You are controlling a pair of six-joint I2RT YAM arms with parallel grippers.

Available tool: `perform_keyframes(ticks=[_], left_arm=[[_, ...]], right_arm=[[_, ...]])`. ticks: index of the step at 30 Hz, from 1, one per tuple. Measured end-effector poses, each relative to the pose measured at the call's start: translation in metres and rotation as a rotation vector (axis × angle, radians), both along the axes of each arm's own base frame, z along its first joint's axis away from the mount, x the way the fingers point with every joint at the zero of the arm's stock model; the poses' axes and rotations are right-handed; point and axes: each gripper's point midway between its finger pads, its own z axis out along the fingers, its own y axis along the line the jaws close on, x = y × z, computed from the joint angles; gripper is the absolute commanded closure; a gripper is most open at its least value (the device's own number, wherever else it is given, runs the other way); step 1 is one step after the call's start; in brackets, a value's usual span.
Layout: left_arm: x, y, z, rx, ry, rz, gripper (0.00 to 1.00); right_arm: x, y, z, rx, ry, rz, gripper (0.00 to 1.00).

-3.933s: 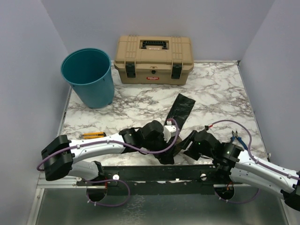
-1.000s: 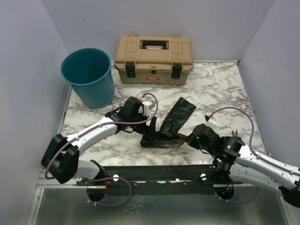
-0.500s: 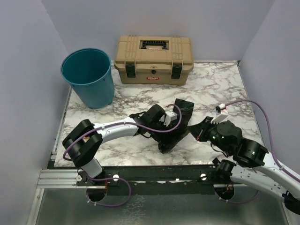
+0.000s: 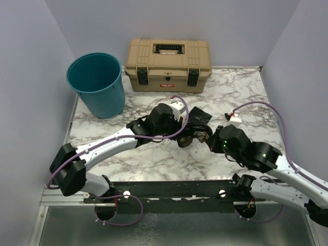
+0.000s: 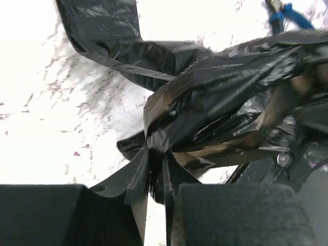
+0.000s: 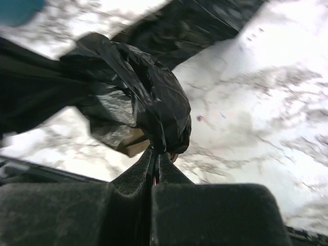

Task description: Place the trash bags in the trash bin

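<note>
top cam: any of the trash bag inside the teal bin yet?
No, the trash bag is bunched up over the middle of the table, well apart from the trash bin, whose inside shows only teal.

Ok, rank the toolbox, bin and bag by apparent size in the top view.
1. toolbox
2. bin, only a little smaller
3. bag, bunched up, clearly smallest

Back left, trash bin (image 4: 97,84); toolbox (image 4: 168,65) right of it; trash bag (image 4: 199,118) mid-table, nearer.
</note>
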Motion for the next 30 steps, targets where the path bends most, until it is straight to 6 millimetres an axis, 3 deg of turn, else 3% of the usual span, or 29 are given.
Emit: perform_keyframes(ticks=[3,6,9,13,17,22,30], left_arm=[[0.011,0.01,0.019,-0.029,-0.042,0.062,0.79],[0.015,0.017,0.019,-0.03,-0.039,0.103,0.57],[0.004,0.02,-0.002,-0.009,0.008,0.109,0.5],[-0.034,0.02,-0.044,0.052,0.1,0.051,0.42],[-0.053,0.021,-0.059,0.07,0.142,0.015,0.27],[-0.049,0.018,-0.054,0.054,0.119,0.008,0.23],[-0.038,-0.002,-0.051,0.066,0.069,-0.071,0.21]], right_arm=[[0.001,-0.011,-0.026,-0.11,0.083,-0.069,0.99],[-0.002,-0.028,-0.04,-0.186,0.128,-0.135,0.99],[-0.002,-0.037,-0.035,-0.186,0.115,-0.172,0.99],[-0.002,-0.04,-0.031,-0.164,0.103,-0.191,1.0],[-0.005,-0.04,-0.039,-0.159,0.113,-0.18,0.99],[-0.013,-0.038,-0.052,-0.141,0.135,-0.145,1.0],[-0.013,-0.02,-0.04,-0.039,0.086,-0.064,0.99]])
